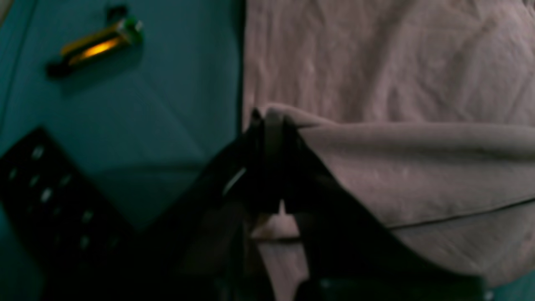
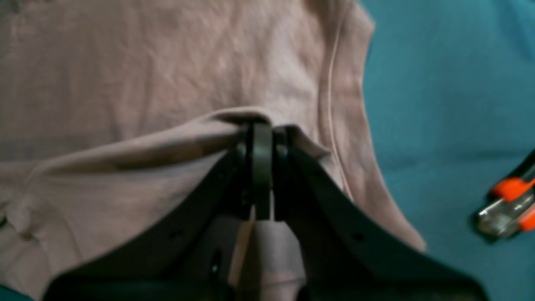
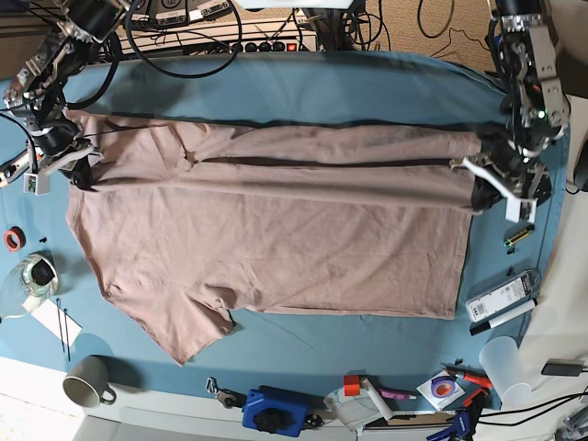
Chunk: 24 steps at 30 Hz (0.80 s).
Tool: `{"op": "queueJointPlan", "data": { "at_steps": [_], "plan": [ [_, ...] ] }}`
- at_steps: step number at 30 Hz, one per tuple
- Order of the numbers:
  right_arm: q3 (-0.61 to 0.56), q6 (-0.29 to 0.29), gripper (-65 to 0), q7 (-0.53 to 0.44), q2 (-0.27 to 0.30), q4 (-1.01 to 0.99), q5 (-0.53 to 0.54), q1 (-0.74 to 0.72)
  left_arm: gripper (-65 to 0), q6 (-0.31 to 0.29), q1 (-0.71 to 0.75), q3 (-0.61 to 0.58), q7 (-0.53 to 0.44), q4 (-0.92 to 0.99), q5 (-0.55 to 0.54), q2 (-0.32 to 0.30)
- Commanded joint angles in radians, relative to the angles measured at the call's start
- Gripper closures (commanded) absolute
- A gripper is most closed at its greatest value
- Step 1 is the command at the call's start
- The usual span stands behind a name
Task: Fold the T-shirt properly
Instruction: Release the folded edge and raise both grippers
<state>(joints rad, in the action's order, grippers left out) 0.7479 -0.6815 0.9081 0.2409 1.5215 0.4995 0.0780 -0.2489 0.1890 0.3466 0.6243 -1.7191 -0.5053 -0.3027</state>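
The dusty pink T-shirt [image 3: 276, 239] lies spread on the teal table cloth [image 3: 322, 92], with one sleeve at the front left. Its far edge is lifted and stretched as a fold between both grippers. My left gripper [image 3: 473, 179] at the right end is shut on the shirt's edge; the left wrist view shows the jaws [image 1: 269, 119] pinching a fold of fabric [image 1: 376, 62]. My right gripper [image 3: 81, 165] at the left end is shut on the fabric too; in the right wrist view [image 2: 261, 127] it grips a fold next to a seam [image 2: 146, 75].
A small yellow-green object [image 1: 96, 46] lies on the cloth beside the shirt's right edge [image 3: 517, 236]. An orange-handled tool [image 2: 510, 205] lies near the left end. A mug [image 3: 87, 381], a blue device [image 3: 276, 409], a plastic cup [image 3: 505, 363] and small tools line the front edge.
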Motion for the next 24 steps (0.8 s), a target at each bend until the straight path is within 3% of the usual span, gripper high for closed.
{"op": "queueJointPlan", "data": {
  "at_steps": [1, 5, 7, 17, 24],
  "plan": [
    [0.005, -0.003, 0.0, -0.030, 0.023, -0.002, 0.019, -0.024, 0.0, -0.004, -0.028, -0.013, -0.023, 0.003, -0.003, -0.013],
    [0.005, -0.003, 0.0, -0.036, 0.023, -0.041, -0.003, -0.048, 0.0, 0.004, -0.103, -0.088, -0.043, 0.071, 0.095, -0.013],
    [0.006, -0.003, 0.0, -0.050, 0.023, -0.042, -0.021, -0.047, 0.0, 0.040, -0.133, -0.109, -0.060, 0.091, 0.128, -0.013],
    [0.006, -0.003, 0.0, -0.087, 0.023, -0.043, -0.049, -0.047, 0.0, 0.045, -0.285, -0.146, -0.065, 0.305, 0.139, -0.013],
    [0.006, -0.002, 0.0, -0.102, 0.023, -0.043, -0.056, -0.047, 0.0, 0.045, -0.311, -0.146, -0.102, 0.319, 0.140, -0.013]
  ]
}}
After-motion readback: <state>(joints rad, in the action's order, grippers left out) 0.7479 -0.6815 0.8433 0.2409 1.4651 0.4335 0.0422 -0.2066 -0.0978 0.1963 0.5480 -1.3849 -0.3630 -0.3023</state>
